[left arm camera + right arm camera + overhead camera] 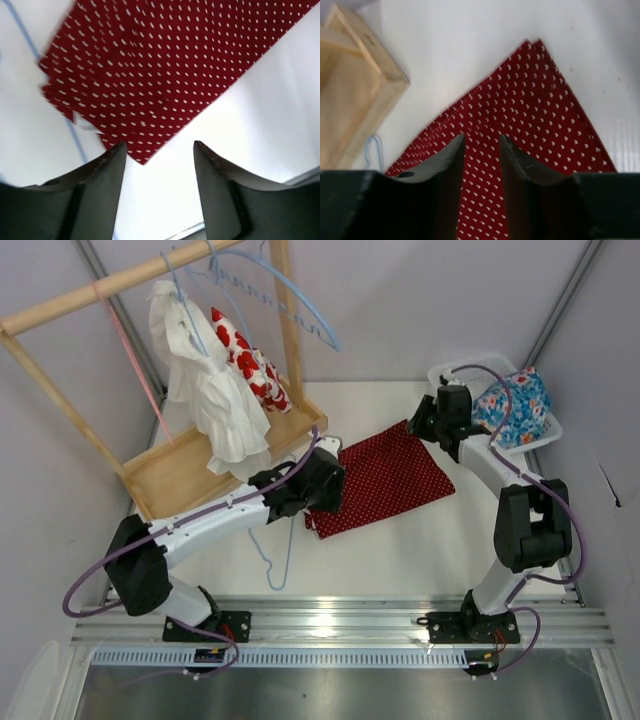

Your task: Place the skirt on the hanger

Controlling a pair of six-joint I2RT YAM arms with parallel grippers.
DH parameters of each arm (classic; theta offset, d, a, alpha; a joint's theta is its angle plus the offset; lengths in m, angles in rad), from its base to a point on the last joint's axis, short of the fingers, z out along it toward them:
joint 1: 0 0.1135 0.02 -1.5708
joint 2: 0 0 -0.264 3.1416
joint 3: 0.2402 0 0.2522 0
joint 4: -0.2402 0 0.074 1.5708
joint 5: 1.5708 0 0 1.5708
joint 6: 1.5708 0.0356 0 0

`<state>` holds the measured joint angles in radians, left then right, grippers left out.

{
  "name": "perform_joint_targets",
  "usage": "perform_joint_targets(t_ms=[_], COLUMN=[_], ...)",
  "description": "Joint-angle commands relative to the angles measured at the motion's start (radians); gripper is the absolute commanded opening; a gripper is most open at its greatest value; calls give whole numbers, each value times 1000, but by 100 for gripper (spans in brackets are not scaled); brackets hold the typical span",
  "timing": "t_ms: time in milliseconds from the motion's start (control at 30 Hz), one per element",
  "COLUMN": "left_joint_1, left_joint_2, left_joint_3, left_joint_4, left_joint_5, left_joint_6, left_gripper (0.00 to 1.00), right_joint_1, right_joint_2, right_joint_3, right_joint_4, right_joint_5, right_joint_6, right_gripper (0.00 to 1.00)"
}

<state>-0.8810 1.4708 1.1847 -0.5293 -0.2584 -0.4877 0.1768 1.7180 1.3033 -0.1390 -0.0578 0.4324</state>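
Note:
The dark red polka-dot skirt [385,480] lies flat on the white table. The thin pale-blue hanger [262,562] lies on the table by the skirt's left end, partly under the skirt and my left arm. My left gripper [335,485] hovers over the skirt's left end, open and empty. In the left wrist view the skirt [150,70] has one corner just ahead of the open gripper [159,150], and a hanger wire [75,135] shows at the left. My right gripper [420,430] is open over the skirt's far right corner. The right wrist view shows the gripper [481,142] above the skirt [535,110].
A wooden rack with a base tray [175,475] stands at the back left. It holds a white garment [215,390], a red-blotched cloth [250,365], pink hangers and a wavy blue hanger [300,305]. A white basket [545,430] with a blue floral garment [515,405] sits at the right.

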Motion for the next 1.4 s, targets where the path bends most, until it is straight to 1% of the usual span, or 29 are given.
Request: perform_joint_targets(t_ms=[0,33,67,133,167,200,233,267,300,333,433,600,633,700,733,767,800,867,900,967,1000,1100,1133,1167,1200,1267,1367], left_joint_1=[5,7,10,23,33,45,77,92,108,128,140,140,139,139,139,137,137,122,108,57,19,-27,-47,-53,-61,-64,-64], left_joint_2=[32,54,107,164,212,229,249,264,298,315,379,447,448,438,427,422,418,404,396,381,369,352,349,342,330,313,281], left_joint_3=[-53,-47,-40,2,21,26,29,38,44,53,85,99,70,47,11,3,-11,-39,-55,-82,-85,-86,-83,-85,-86,-99,-100], left_joint_4=[121,133,140,138,144,176,189,201,210,212,212,207,213,233,239,244,255,265,273,276,269,258,250,250,249,250,232], left_joint_5=[73,62,51,9,-1,-7,4,14,21,19,16,59,68,90,97,103,134,168,179,179,176,195,200,209,212,214,186], left_joint_6=[-87,-92,-88,-78,-74,-75,-77,-74,-71,-66,-35,-15,-15,-15,-9,-6,3,43,60,106,115,106,89,83,74,55,54], left_gripper=[53,50,44,36,28,24,20,16,13,13,11,7,6,6,6,6,6,6,6,6,6,6,6,6,6,6,8], right_joint_1=[-16,-14,-13,3,9,15,21,23,24,24,23,26,26,26,26,27,27,29,29,32,32,15,-2,-43,-59,-91,-83], right_joint_2=[-3,3,11,32,41,58,64,69,72,72,58,12,-3,-67,-95,-153,-184,-248,-312,-378,-441,-517,-552,-558,-564,-555,-557], right_joint_3=[-110,-119,-128,-157,-165,-179,-183,-191,-209,-220,-272,-375,-398,-484,-511,-541,-590,-630,-657,-685,-711,-745,-763,-766,-766,-730,-664], right_joint_4=[41,35,32,32,32,30,27,23,21,19,16,-10,-16,-27,-30,-40,-50,-89,-108,-155,-168,-198,-192,-173,-165,-165,-175], right_joint_5=[-30,-31,-28,1,19,39,64,100,119,137,191,240,249,265,272,283,297,318,331,360,372,423,414,382,372,346,326], right_joint_6=[-18,-20,-20,-24,-24,-21,-17,-12,-3,2,12,51,60,88,98,111,135,158,182,204,221,244,244,236,227,198,160], right_gripper=[31,26,21,17,16,14,12,8,6,5,0,0,0,0,0,0,0,0,0,0,0,0,0,0,0,0,0])
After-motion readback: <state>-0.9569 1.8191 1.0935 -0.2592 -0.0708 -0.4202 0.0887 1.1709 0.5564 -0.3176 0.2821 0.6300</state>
